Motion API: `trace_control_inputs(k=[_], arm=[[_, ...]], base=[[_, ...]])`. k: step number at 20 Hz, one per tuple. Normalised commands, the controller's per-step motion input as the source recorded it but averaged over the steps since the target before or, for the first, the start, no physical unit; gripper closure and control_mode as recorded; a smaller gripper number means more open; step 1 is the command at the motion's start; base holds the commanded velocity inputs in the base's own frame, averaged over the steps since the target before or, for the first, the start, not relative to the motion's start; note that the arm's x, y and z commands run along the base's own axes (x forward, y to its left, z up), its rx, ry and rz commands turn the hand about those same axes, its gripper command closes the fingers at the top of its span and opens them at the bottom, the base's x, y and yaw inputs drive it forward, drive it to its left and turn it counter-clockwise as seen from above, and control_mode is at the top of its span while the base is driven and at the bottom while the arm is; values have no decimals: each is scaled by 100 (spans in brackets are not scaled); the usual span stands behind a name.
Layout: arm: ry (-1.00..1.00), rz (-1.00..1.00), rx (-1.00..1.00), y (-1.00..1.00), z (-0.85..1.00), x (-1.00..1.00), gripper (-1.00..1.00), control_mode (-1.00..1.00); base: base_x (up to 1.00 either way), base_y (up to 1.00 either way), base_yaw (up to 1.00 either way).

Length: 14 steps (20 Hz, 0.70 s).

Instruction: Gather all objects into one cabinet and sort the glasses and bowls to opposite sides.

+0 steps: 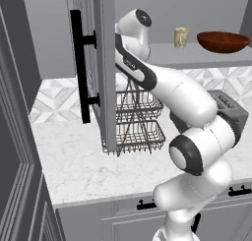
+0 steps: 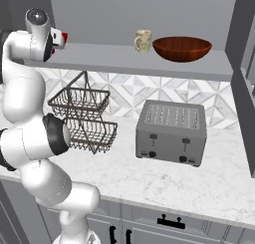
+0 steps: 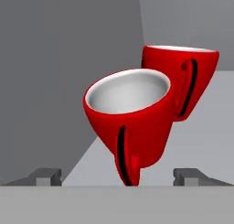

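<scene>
Fingertips (image 3: 45, 176) of the gripper (image 3: 118, 177) stand wide apart at the foot of the hand view, clear of the cup between them, so the jaws grip nothing. Just ahead of the tool, a glossy red tapered cup (image 3: 130, 127) leans tilted on the grey cabinet shelf (image 3: 201, 127), probably just let go on the glasses' side. Behind it to the right, touching or nearly so, stands a second red cup (image 3: 183, 77), partly hidden. Further right along the shelf, well apart from the tool, sit a small cream patterned cup (image 2: 143, 41) and a wide dark reddish-brown wooden bowl (image 2: 182, 48). The open cabinet door (image 1: 101, 63) hides the hand from the left base camera.
</scene>
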Motion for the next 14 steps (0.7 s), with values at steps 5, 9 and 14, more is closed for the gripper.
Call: trace_control_inputs(k=[5, 9, 14], arm=[[0, -6, 0, -24, 0, -59, -100, -100], [0, -18, 0, -74, 2, -9, -100, -100], [0, -18, 0, -87, 13, 5, -100, -100]], base=[[0, 0, 0], [0, 0, 0], [0, 0, 0]])
